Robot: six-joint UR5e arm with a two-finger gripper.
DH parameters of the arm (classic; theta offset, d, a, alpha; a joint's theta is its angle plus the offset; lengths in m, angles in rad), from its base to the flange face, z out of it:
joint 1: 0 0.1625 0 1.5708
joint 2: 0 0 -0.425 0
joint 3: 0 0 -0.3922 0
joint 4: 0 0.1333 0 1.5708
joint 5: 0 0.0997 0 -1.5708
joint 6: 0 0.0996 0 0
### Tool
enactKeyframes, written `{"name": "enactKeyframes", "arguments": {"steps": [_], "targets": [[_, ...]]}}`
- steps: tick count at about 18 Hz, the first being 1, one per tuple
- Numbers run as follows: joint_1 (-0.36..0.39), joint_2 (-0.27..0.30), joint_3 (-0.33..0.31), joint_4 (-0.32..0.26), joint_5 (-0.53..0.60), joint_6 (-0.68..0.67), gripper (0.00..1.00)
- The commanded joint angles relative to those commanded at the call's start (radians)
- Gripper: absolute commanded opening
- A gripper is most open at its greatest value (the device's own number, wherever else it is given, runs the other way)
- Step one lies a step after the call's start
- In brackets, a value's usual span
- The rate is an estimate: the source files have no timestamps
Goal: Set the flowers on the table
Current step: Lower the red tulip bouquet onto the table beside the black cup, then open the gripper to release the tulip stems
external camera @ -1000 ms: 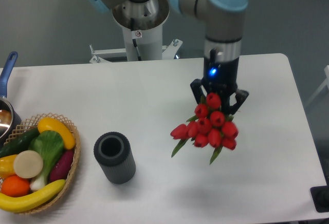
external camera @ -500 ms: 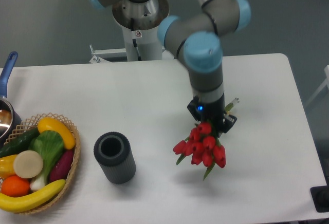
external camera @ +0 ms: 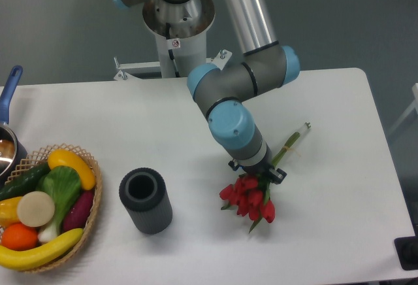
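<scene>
No text can be read. A small red and white sticker (external camera: pixel 175 43) sits on the robot base (external camera: pixel 177 20), too small to read.

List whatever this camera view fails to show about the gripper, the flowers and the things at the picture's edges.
- Gripper: the arm's wrist covers the fingers, so open or shut cannot be told.
- Flowers: the mid stems are hidden under the wrist; whether the buds touch the table is unclear.
- Vase: its inside is too dark to see.
- Pan: cut off by the left edge.
- Dark object: cut off by the right edge, unidentifiable.
</scene>
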Motion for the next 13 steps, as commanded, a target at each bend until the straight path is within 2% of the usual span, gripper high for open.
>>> {"name": "enactKeyframes", "arguments": {"steps": [2, 3, 4, 8, 10, 13], "targets": [[-0.002, -0.008, 0.0, 0.002, 0.0, 0.002, 0.51], [-0.002, -0.008, 0.002, 0.003, 0.002, 0.002, 0.79], [-0.002, -0.006, 0.006, 0.008, 0.003, 0.0, 1.0], [0.003, 0.014, 0.002, 0.012, -0.017, -0.003, 1.0], [0.008, 0.049, 0.0, 0.014, -0.043, 0.0, 1.0], [0.043, 0.112, -0.006, 0.012, -0.158, -0.011, 1.0]]}}
